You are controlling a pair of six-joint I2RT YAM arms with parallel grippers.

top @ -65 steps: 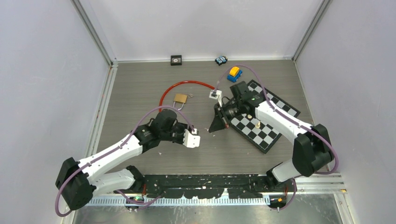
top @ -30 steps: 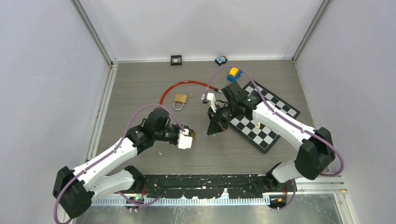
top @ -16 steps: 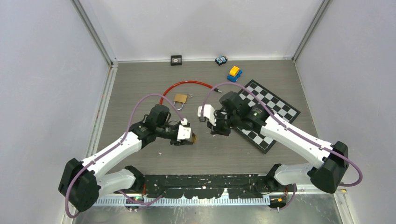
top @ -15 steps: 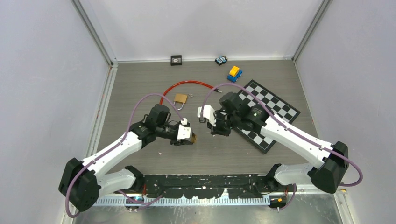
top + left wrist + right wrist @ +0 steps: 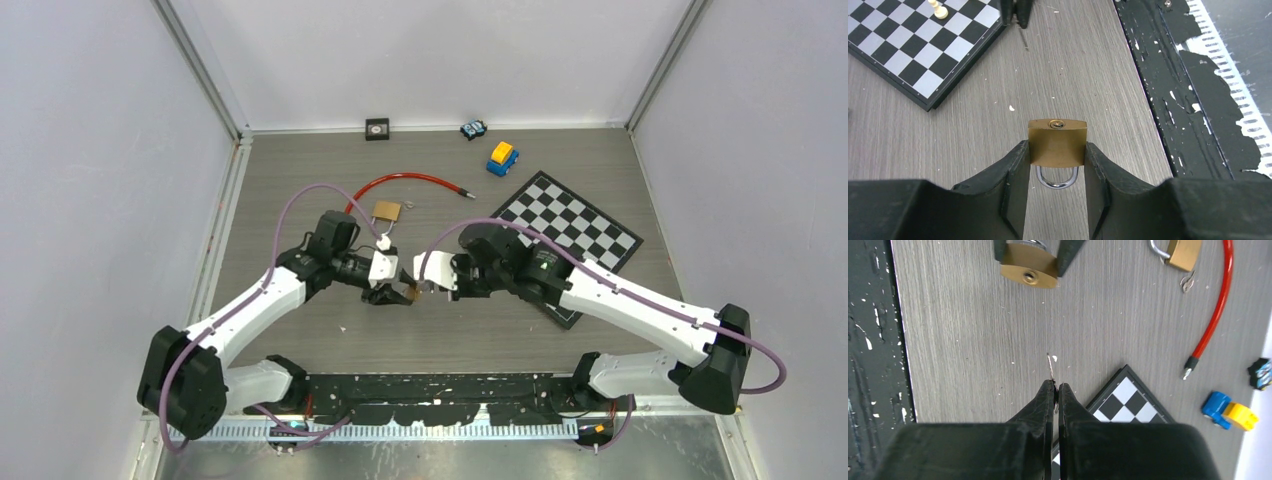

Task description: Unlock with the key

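Left wrist view: my left jaws clamp the brass padlock (image 5: pixel 1056 145) by its narrow sides. They stand partway open around its body, with the keyhole end facing outward and the steel shackle tucked back between them. Grey tabletop (image 5: pixel 973 125) lies beneath, and the lock is held well clear of it.

On the right wrist view, my right jaws are pinched almost fully together on the key (image 5: pixel 1050 365). Its thin blade sticks out ahead of them, aimed roughly at the keyhole but with a clear gap between the two.

From the top camera, the two arms meet nose to nose near the middle of the tabletop, beside the near corner of the chessboard (image 5: pixel 570 225). A second padlock (image 5: pixel 386 211) lies flat farther back, next to a red cable (image 5: pixel 400 181).
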